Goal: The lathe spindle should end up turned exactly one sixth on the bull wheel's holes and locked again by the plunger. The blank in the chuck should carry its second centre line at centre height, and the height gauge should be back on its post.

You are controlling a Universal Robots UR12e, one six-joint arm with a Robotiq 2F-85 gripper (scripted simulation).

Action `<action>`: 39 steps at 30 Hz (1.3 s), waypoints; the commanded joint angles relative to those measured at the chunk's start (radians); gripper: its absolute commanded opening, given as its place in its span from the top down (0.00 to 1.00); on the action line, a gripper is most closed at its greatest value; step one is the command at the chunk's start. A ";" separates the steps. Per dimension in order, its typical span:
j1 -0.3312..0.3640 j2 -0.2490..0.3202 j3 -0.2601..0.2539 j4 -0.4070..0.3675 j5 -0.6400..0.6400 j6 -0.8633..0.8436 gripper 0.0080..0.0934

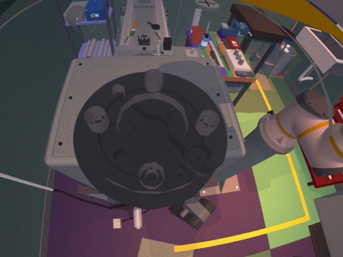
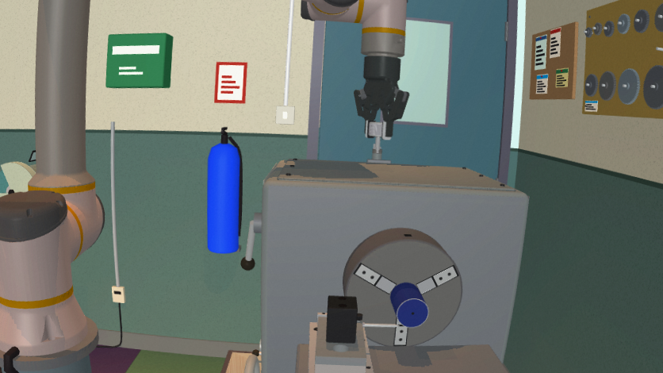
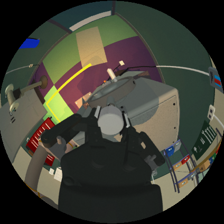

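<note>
The plunger knob (image 2: 379, 132) stands on a thin stem above the headstock (image 2: 394, 232) top, over its small base plate. In the wrist camera the knob (image 3: 110, 122) is a pale knurled cylinder. Below, the grey chuck (image 2: 402, 286) on the headstock face holds the blue blank (image 2: 410, 308). The black height gauge (image 2: 342, 320) sits on the carriage left of the chuck, its thin scriber reaching toward the blank. The bull wheel is hidden; the arm's dark flange (image 1: 149, 138) fills the overhead view. My gripper (image 2: 379, 133) hangs straight down over the headstock and is closed on the plunger knob.
Behind the headstock is a teal door (image 2: 412, 79) with a window. A blue extinguisher (image 2: 224, 199) hangs on the wall to the left, beside a black-knobbed lever (image 2: 250, 246). The robot's base column (image 2: 46, 209) stands far left. A cluttered bench (image 1: 232, 55) lies beyond the lathe.
</note>
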 commanded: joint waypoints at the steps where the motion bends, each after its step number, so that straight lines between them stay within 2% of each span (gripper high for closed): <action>1: 0.000 0.000 -0.001 0.000 0.000 -0.029 1.00; 22: 0.000 0.000 -0.001 0.000 0.000 -0.638 1.00; 30: 0.000 0.000 -0.001 0.000 0.000 -0.774 1.00; 39: 0.000 0.000 -0.001 0.000 0.000 -0.845 1.00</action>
